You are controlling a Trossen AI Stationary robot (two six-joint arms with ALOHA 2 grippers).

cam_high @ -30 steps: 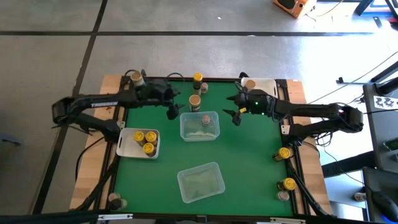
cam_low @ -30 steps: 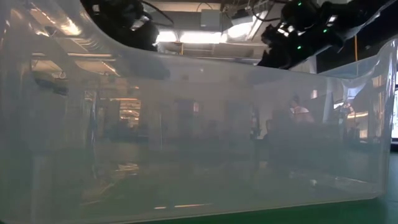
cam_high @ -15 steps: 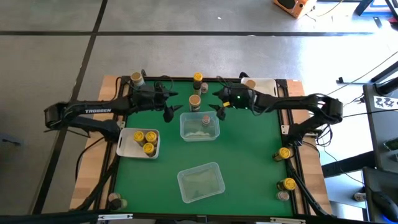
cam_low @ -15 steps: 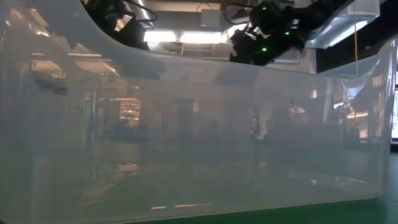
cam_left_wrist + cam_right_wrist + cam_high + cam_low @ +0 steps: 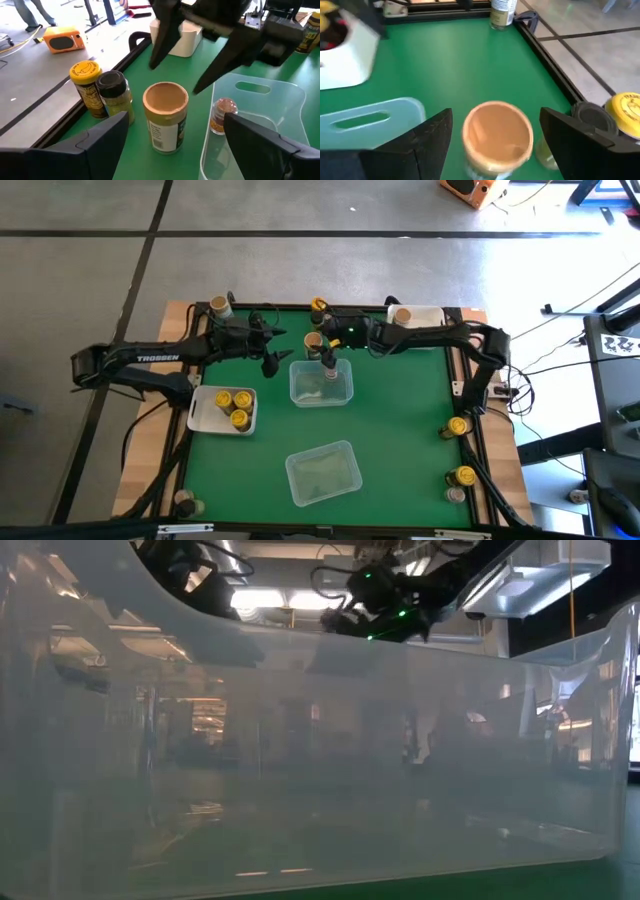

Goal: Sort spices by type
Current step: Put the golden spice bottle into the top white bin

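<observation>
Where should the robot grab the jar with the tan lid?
Grab the tan-lid jar by its round lid and upper sides, coming from above. It stands upright with open mat on two sides, so fingers fit there. The black-lid jar and the tub crowd the other sides. The open right gripper is not yet around it.

Tight around the tan-lid jar [image 5: 313, 342]: right gripper [image 5: 327, 358] spread wide right over it, black-lid jar [image 5: 114, 91] and yellow-lid jar [image 5: 86, 86] just beside on the table-edge side, clear tub [image 5: 321, 382] with a small jar [image 5: 223, 115] inside on the other. Left gripper [image 5: 274, 352] open, near, facing in from the opposite side. Bare green mat [image 5: 400, 420] between the two tubs and toward the right edge. White tray [image 5: 222, 409] blocking the left strip. Second tub [image 5: 322, 472] near the front.
</observation>
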